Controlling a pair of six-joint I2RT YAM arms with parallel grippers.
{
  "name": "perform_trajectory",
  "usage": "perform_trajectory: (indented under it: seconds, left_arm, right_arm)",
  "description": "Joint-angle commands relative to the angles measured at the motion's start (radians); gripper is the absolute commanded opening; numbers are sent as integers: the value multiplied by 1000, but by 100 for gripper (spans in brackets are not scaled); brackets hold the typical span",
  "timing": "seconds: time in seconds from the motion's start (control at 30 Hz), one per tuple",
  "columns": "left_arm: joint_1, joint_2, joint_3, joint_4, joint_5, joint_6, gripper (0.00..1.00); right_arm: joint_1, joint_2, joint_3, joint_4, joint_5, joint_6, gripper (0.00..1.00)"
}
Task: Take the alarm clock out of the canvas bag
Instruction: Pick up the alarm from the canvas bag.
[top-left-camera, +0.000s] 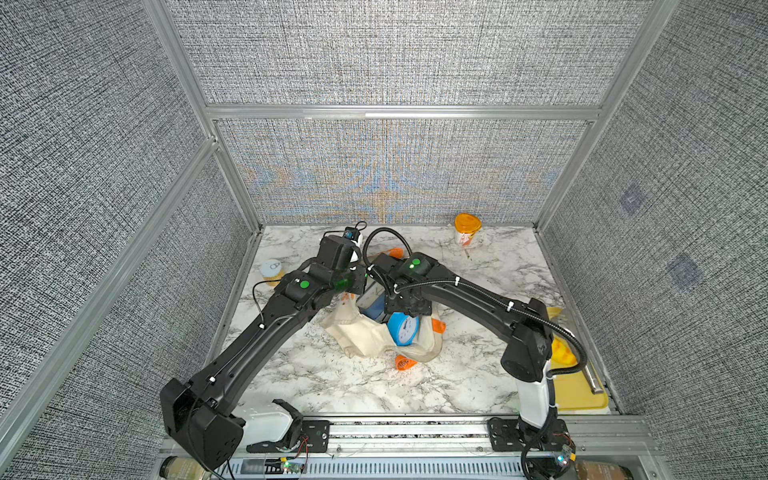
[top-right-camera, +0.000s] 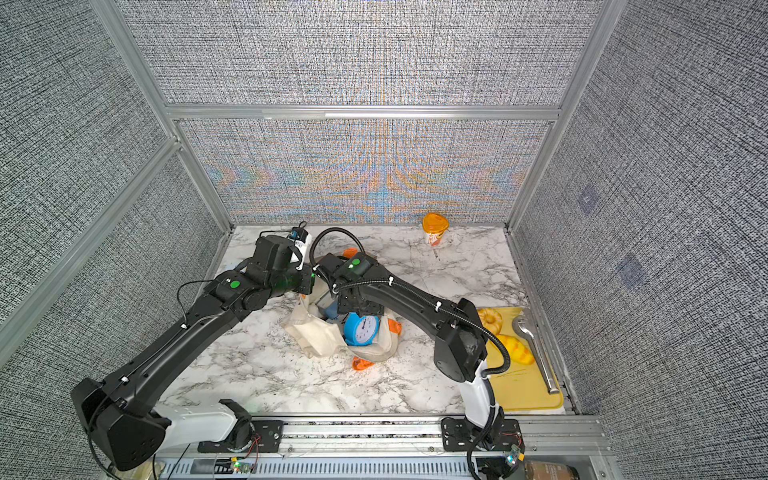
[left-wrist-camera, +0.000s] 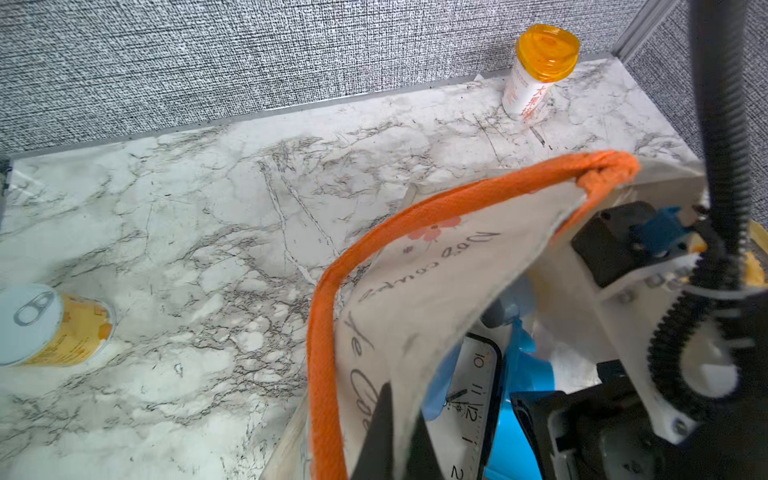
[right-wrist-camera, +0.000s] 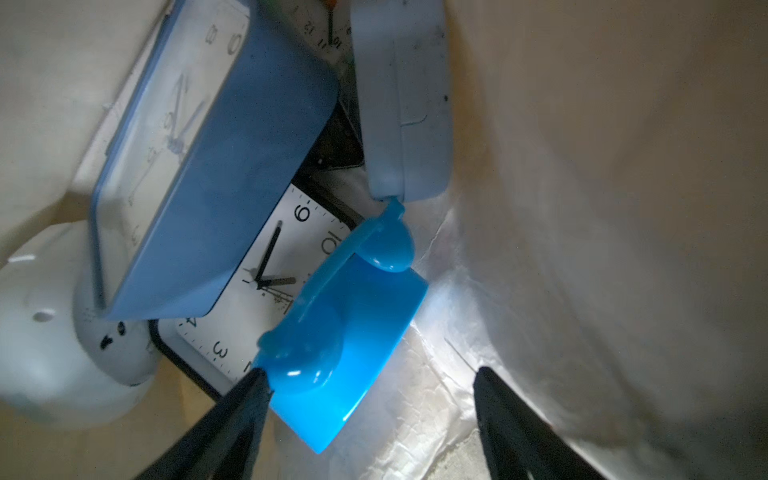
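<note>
In both top views the bright blue alarm clock is lying face up in the mouth of the canvas bag on the marble surface, just under the right arm's wrist.

In the left wrist view the left gripper is pinching the bag's cloth edge, clamped tight.

In the right wrist view the right gripper is reaching into the bag, spread wide and holding nothing. The alarm clock is sitting between its fingers, touching one finger and apart from the other.
</note>
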Motion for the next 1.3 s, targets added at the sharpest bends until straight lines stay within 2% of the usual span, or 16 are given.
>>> perform_trajectory:
  seconds: [0.0,0.3,0.53,0.87,1.13,1.27]
  left_arm:
    - [-20,-10,-10,61,207,23,0]
    - [-19,-17,-28,76,219,16,0]
    - [-18,-24,-36,86,221,13,0]
    - [-19,-25,-52,101,231,9,0]
    - [-18,-25,-57,101,229,10,0]
    - [-18,-25,-57,102,228,7,0]
  right_arm:
    - [1,38,36,58,73,12,77]
    - [-7,106,149,66,77,20,74]
    - [-7,150,157,61,74,51,68]
    - [-18,161,102,88,86,62,48]
    - [-19,147,67,99,88,95,41]
    - [-22,140,58,105,85,91,34]
